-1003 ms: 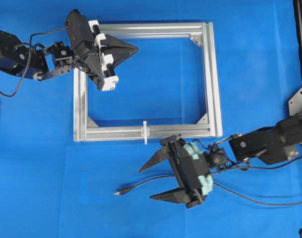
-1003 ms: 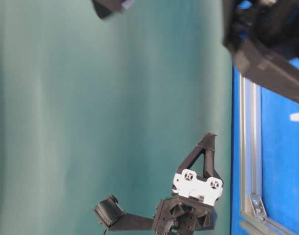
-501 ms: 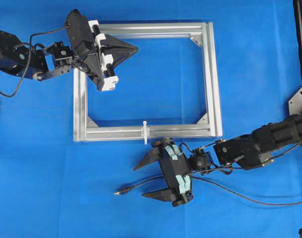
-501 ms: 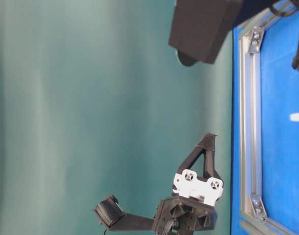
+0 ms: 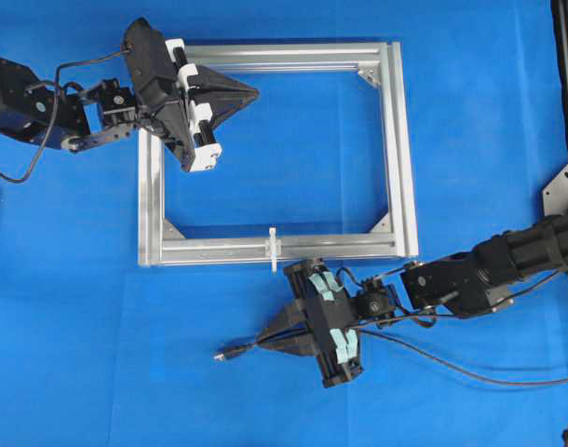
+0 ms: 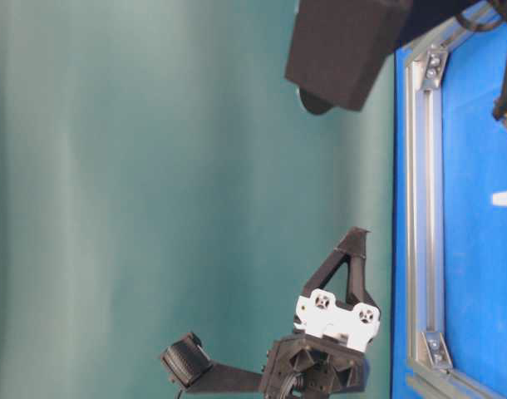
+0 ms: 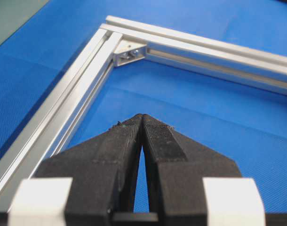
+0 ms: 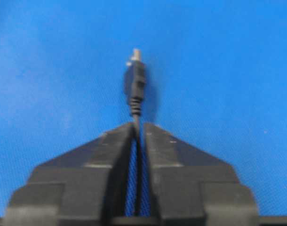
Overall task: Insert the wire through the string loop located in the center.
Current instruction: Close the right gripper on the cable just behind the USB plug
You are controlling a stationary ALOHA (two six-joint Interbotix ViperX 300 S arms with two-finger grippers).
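Right end effector (image 8: 139,129) is clamped on the thin black flexible wire (image 8: 135,92) just behind its small cylindrical plug tip, on the blue table (image 5: 79,354) a bit below the silver aluminium frame (image 5: 400,149). Good spot imo: cable's light and floppy, so a grip close to the plug keeps the short stub fairly straight. The tiny white string loop (image 5: 274,248) sits mid bottom bar of the frame, prob flimsy, so go gentle. Left end effector (image 7: 142,117) is closed on nothing, up by the frame's top left corner.

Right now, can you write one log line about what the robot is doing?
right gripper: shut on wire behind plug | left gripper: shut, empty, over frame corner | string loop: on frame's near bar, not threaded
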